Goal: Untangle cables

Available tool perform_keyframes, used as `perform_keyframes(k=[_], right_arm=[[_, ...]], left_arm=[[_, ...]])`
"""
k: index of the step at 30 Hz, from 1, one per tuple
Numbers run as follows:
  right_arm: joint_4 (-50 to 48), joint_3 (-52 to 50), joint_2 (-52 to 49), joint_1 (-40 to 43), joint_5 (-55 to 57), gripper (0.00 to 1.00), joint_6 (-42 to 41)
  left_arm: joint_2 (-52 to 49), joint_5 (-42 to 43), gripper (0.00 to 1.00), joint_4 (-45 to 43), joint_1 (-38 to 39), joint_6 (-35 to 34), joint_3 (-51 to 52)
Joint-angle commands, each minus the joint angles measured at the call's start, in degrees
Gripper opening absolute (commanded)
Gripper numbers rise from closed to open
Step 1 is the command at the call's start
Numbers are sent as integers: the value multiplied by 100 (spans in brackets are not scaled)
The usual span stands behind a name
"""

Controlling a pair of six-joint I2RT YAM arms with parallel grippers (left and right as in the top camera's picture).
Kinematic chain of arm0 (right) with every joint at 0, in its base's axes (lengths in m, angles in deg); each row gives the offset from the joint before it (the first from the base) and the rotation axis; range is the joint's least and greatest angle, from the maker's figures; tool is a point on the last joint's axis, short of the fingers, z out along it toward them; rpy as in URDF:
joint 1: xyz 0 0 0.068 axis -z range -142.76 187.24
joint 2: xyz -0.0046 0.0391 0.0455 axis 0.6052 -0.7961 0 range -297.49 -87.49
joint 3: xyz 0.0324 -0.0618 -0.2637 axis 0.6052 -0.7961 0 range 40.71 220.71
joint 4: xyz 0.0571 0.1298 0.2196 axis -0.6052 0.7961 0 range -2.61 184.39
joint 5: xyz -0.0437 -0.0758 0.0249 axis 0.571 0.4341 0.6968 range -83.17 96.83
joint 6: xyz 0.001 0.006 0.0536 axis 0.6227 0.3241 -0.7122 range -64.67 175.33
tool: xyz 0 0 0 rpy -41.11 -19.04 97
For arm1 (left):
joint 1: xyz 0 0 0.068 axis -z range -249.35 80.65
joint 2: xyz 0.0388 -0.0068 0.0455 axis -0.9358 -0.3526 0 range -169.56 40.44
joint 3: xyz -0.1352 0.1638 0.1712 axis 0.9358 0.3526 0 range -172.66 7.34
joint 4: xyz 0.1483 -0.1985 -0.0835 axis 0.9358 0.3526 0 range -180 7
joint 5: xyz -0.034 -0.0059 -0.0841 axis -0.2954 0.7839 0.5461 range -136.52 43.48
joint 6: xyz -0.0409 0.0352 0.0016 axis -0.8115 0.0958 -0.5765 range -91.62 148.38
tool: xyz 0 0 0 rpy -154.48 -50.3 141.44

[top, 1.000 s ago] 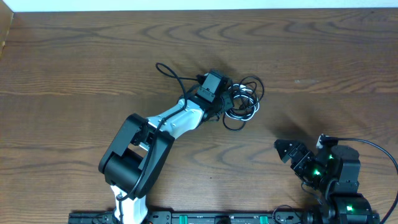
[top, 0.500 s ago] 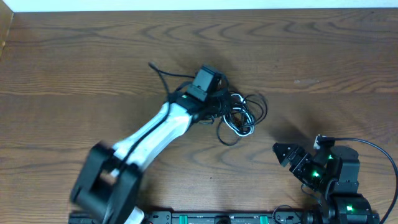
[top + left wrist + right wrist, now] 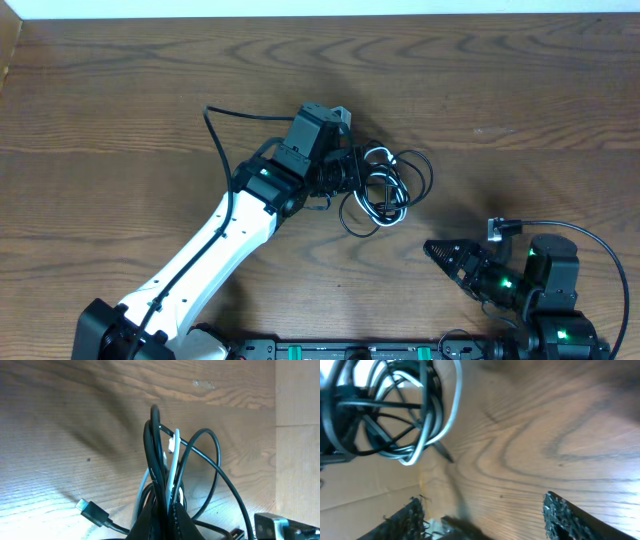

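Note:
The cables [image 3: 385, 185] hang as one bunch of black loops and a white cord above the wooden table, right of centre. My left gripper [image 3: 350, 172] is shut on the bunch's left side. In the left wrist view the cables [image 3: 161, 460] rise upright from my left gripper [image 3: 167, 510], and a black plug [image 3: 92, 511] hangs loose at lower left. My right gripper [image 3: 437, 250] hovers below and right of the bunch, apart from it. In its own view my right gripper [image 3: 485, 517] is open over bare wood, with the cables [image 3: 395, 410] at upper left.
A thicker black wire [image 3: 212, 125] loops off the left arm's wrist toward the left. The table's far edge [image 3: 320, 14] runs along the top. A black rail [image 3: 350, 350] with both arm bases lines the near edge.
The left arm has swung out to the left and stretched, drawing the bunch slightly down. My right gripper has slid left toward the bunch and its jaws have narrowed.

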Motion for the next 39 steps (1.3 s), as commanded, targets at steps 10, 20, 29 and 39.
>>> perform_keyframes(k=[10,20,29,39], right_arm=[[-1029,33,13,-33,17,71,-636],[-1036,33,13,-33,212,69,-634],[-1064,33,13,-33,164,1,879],[-1849,33,13,-33,-2527,1,2605]], left_arm=[[22,839,7,-271,601,74,0],[22,2520,7,-1027,601,72,0],[22,2918,7,-1084,398,1283,0],[20,361,8,354,-654,1189,0]])
